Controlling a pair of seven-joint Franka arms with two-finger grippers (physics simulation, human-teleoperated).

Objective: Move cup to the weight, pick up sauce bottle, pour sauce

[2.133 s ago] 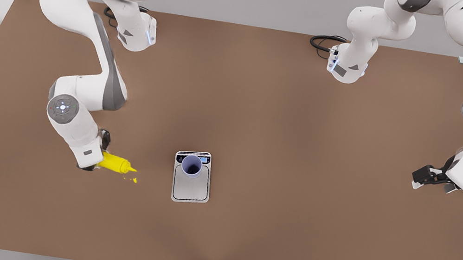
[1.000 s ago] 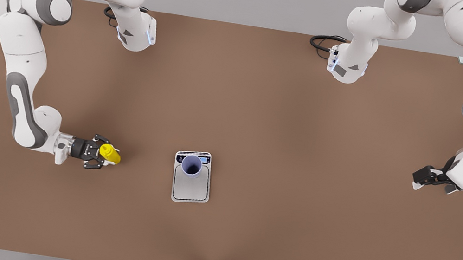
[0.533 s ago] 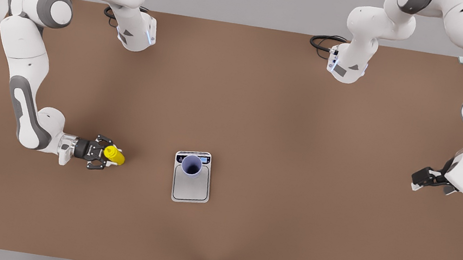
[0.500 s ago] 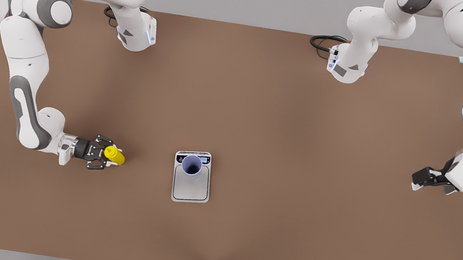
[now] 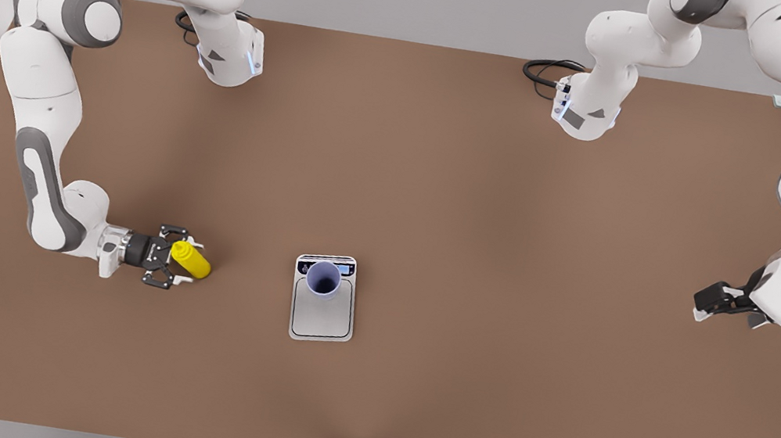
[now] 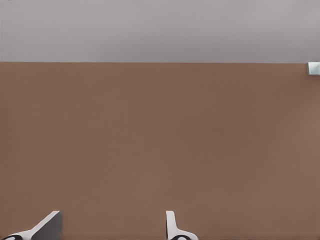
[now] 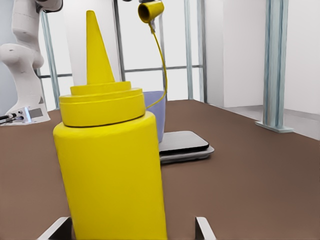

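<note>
**Closing on the bottle: right arm is the near one**

Bracketing the bottle (image 5: 191,260), the right gripper (image 5: 181,263) is spread, not clamped. In the right wrist view its fingers (image 7: 204,227) stand either side of the yellow body with a gap on one side. The bottle stands upright on the table (image 5: 483,425), long axis vertical, nozzle up, directly ahead of the palm.

From the bottle, the scale (image 5: 322,317) lies at 3 o'clock in the front view, near but apart. The cup (image 5: 323,279) sits upright at the scale's 12 o'clock end, by the display.

The left gripper (image 5: 703,301) waits well off at the scale's 3 o'clock, fingers apart over bare table. It is the far arm for this job.

My read: squeeze shut, lift, carry toward 3 o'clock, tip the nozzle over the cup.

Count: one bottle, one cup, one scale, two grippers.
</note>
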